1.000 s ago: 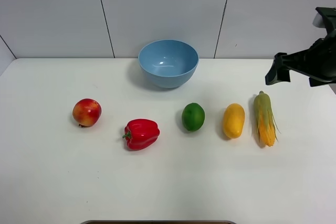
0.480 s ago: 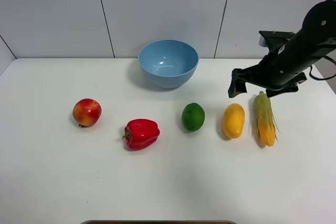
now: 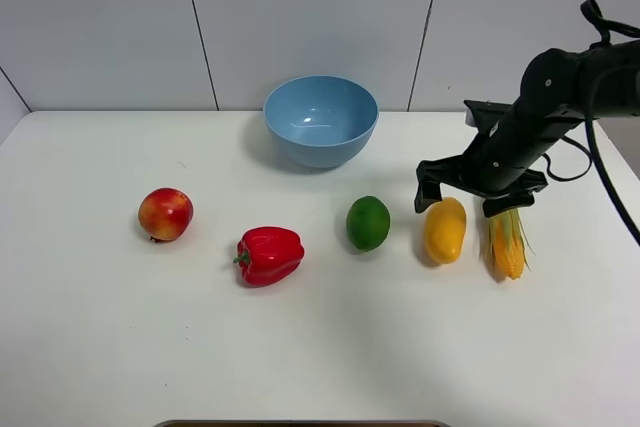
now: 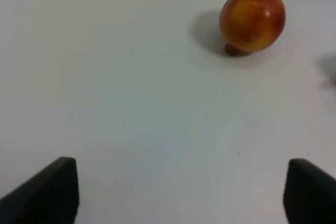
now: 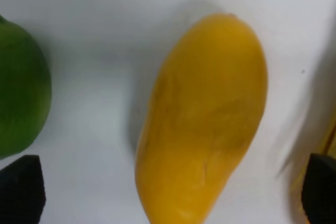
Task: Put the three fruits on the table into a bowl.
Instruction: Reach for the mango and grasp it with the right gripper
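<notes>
White tabletop [image 3: 300, 347], nothing in the bowl [image 3: 320, 150] yet: the right gripper [image 3: 460, 197] has swung in, jaws wide and empty, and the mango [image 3: 445, 232] now lies directly beneath, between them, ready for grasping.

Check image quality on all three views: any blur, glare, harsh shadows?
Exterior high: sharp, even light, soft shadows, small glints on the bowl and red pepper. Left wrist: mildly soft, apple-like fruit slightly fuzzy. Right wrist: very close, mango soft-edged, lime cropped and blurry.
</notes>
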`<state>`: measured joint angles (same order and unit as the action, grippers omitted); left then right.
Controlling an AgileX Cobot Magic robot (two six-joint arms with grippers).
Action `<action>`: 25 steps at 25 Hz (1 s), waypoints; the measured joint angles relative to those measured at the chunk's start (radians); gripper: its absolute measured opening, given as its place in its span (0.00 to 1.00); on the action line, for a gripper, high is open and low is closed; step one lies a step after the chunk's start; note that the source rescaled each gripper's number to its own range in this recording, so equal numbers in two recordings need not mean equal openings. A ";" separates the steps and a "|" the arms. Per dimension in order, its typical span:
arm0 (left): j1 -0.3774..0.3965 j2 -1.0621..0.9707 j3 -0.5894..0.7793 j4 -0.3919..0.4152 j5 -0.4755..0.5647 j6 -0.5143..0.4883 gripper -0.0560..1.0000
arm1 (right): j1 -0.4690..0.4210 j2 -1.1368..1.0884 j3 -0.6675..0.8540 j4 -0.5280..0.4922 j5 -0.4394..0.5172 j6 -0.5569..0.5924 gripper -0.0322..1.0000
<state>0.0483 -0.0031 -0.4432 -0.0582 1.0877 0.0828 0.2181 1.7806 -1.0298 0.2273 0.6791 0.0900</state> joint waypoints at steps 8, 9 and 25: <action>0.000 0.000 0.000 0.000 0.000 0.000 0.21 | 0.000 0.095 0.000 0.016 -0.017 0.012 1.00; 0.000 0.000 0.000 0.000 0.000 0.000 0.21 | 0.000 0.101 0.000 0.019 -0.021 0.014 1.00; 0.000 0.000 0.000 0.000 0.000 0.000 0.20 | 0.000 0.210 -0.006 0.038 -0.116 0.018 1.00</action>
<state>0.0483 -0.0031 -0.4432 -0.0582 1.0877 0.0828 0.2181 1.9911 -1.0357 0.2655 0.5627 0.1082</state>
